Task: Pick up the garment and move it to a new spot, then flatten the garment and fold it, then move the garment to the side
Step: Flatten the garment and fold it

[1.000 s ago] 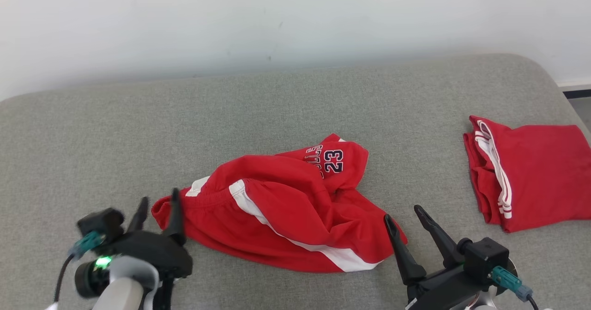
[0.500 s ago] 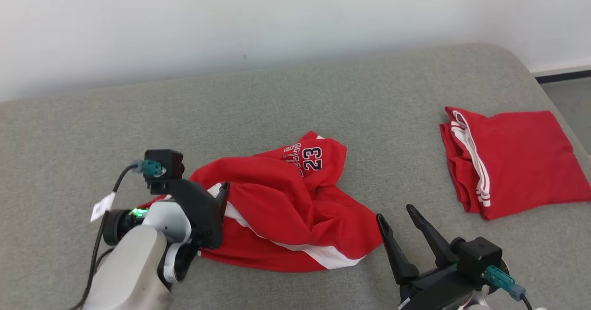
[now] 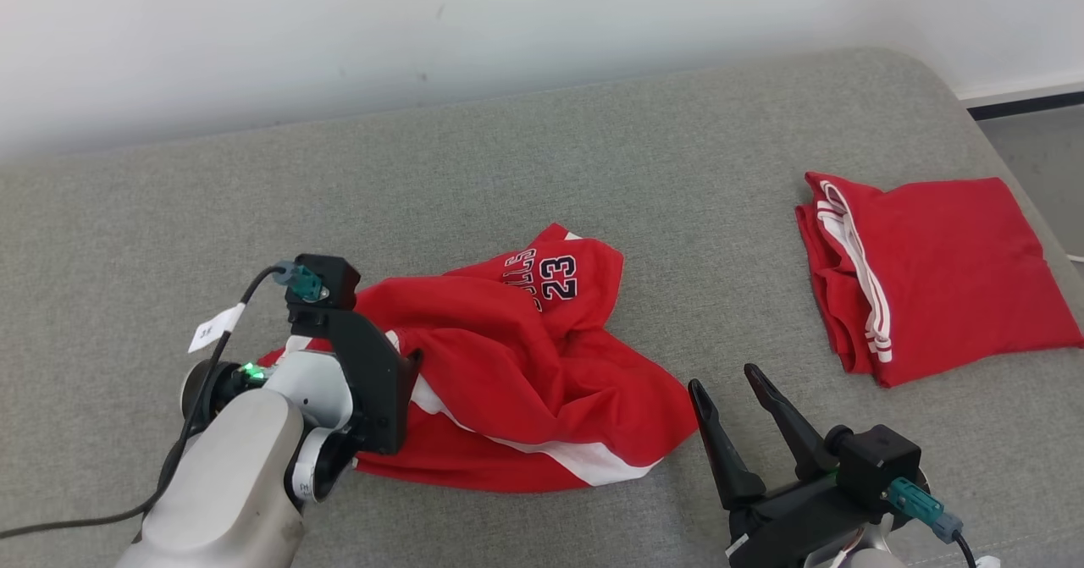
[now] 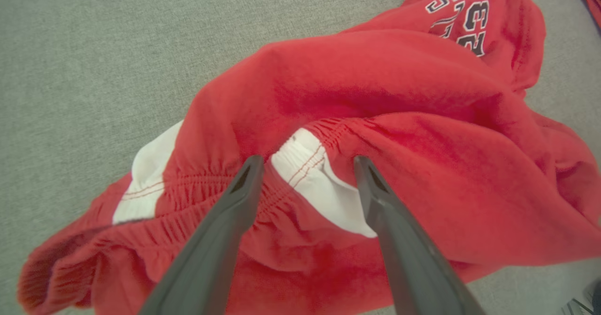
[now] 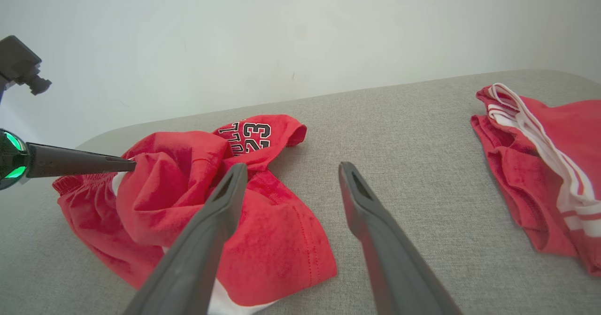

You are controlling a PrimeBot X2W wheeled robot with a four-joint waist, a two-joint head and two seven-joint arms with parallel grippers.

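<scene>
The red shorts (image 3: 525, 365) lie crumpled in a heap on the grey cushion (image 3: 593, 170), about midway between its left and right edges and toward the front. One leg, printed with the number 23 (image 3: 555, 278), is turned up at the back of the heap.

The left tool (image 4: 307, 162) is spread wide, with its two fingers straddling the elastic waistband (image 4: 300, 157) at the white side panel, and it has not closed on the cloth. The right tool (image 3: 721, 375) is also wide and holds nothing. It hovers over bare cushion just beside the right hem of the shorts.

As I judge it, the first pick-up is only being lined up. The lift, the move, the flattening, the fold and the final shift aside are all left to do. A folded red garment (image 3: 931, 272) with white stripes rests near the cushion's right edge and looks finished.

In the head view the left tool's fingertips are hidden behind its own wrist housing. Whether they press into the waistband or only hover over it is hard to tell. The lettering above the number is creased and only partly readable, and the lower layers of the shorts are tucked out of sight.
</scene>
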